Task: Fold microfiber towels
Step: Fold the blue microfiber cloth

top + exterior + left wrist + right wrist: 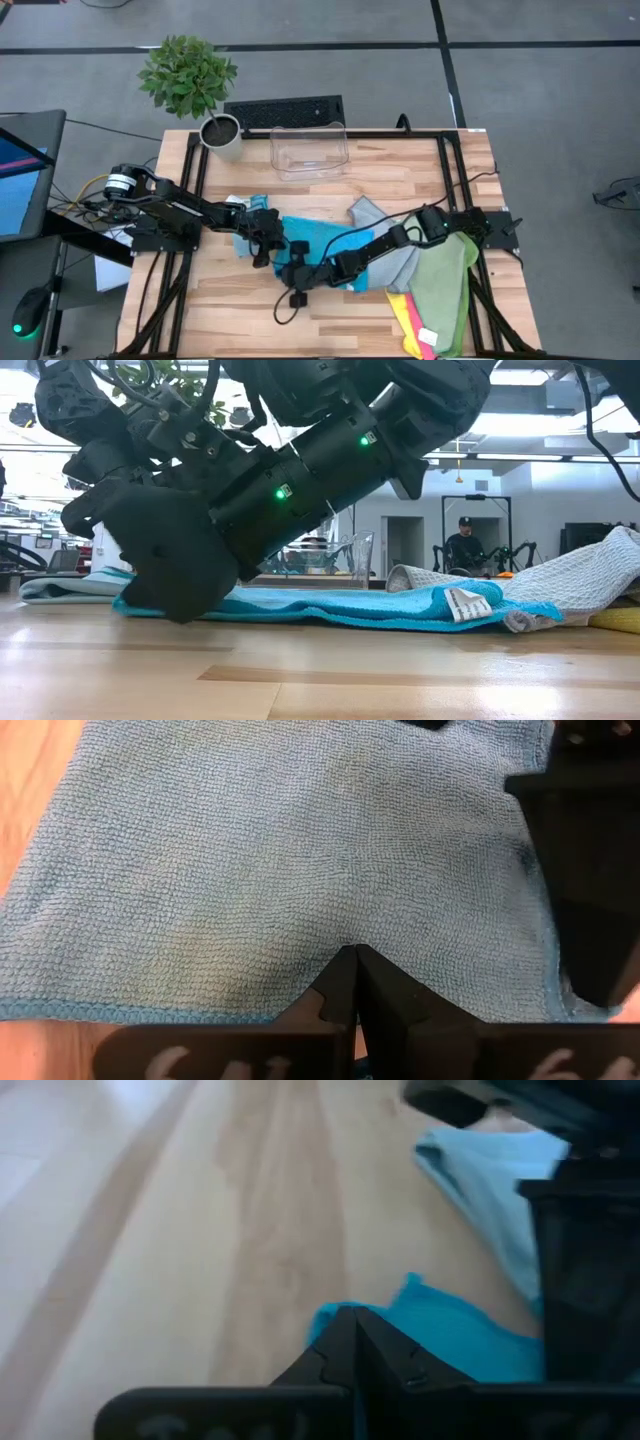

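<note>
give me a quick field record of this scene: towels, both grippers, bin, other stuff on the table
work towel: teal towel folded over at table centre
left gripper: fingers shut, low over the teal towel's left part
right gripper: fingers shut, at the teal towel's front edge
folded towel: light blue towel behind the left gripper
waiting pile: grey towel, green towel, yellow towel and pink towel at the right
bin: clear plastic bin at the back, looks empty
plant: potted plant at back left corner
</note>
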